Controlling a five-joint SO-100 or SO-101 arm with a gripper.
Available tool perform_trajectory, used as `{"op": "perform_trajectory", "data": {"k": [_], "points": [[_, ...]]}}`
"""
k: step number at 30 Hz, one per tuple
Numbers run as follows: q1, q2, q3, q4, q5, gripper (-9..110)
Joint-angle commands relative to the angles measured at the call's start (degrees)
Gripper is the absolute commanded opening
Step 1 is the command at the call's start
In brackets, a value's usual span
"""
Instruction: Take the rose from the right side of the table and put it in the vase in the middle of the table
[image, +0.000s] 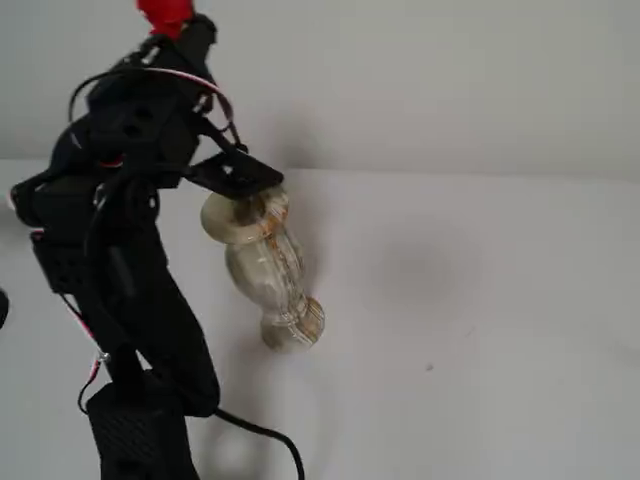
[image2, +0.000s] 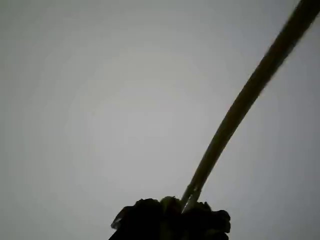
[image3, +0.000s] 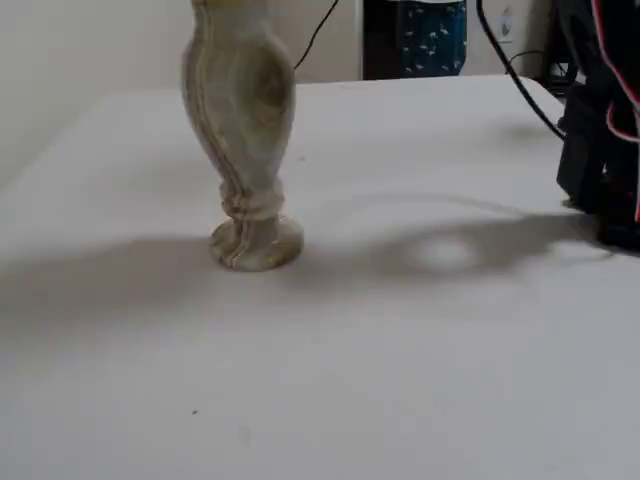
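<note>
In a fixed view the marbled cream-and-brown vase (image: 268, 272) stands upright on the white table (image: 480, 300). My black gripper (image: 236, 177) hangs right over the vase's flared rim and hides part of it. The rose's red bloom (image: 165, 12) sticks up above the top of the arm. In the wrist view the rose's thin stem (image2: 235, 115) runs from the dark sepals (image2: 170, 220) at the bottom edge to the top right corner, so the gripper is shut on the rose; its fingers do not show there. In another fixed view the vase (image3: 240, 130) is cut off at the rim.
The arm's black body and base (image: 135, 420) fill the left of a fixed view, with a cable trailing on the table. In another fixed view the arm's base (image3: 600, 130) stands at the right edge, with cables and a dark box behind the table.
</note>
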Motion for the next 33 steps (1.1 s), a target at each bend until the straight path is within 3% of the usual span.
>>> {"op": "perform_trajectory", "data": {"k": [1, 3, 10, 16, 20, 27, 33], "points": [[1.8, -1.4, -1.5, 4.0, 0.4, 0], [1.7, -3.3, -1.5, 5.3, -0.4, 5], [4.0, -7.1, -1.6, 6.5, -2.7, 43], [6.0, -7.8, -1.6, 13.5, -8.3, 56], [6.5, -7.6, -1.6, 19.6, -13.6, 60], [4.0, -2.6, -1.6, 26.6, -35.8, 62], [1.6, 5.5, -1.6, 30.6, -47.7, 62]]}}
